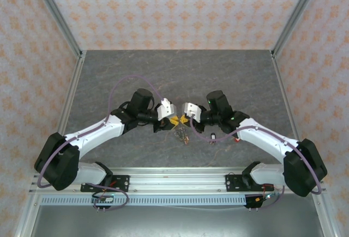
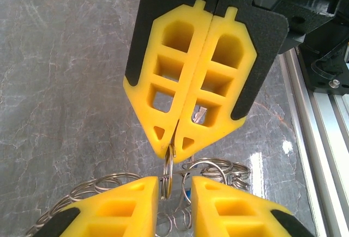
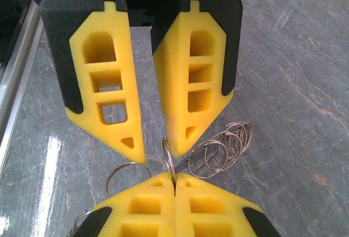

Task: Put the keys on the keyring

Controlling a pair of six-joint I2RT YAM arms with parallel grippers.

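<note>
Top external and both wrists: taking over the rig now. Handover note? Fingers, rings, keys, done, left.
Right gripper: fingers shut on a thin metal ring, held on edge.
Left gripper: open, tip to tip with the right, one finger on each side of that ring.
Coiled wire rings, likely the keyring, hang in the air under the fingers. Keys are too small to pick out.
Done: ring gripped.
Left: no key seen threaded, so probably all the threading.
</note>
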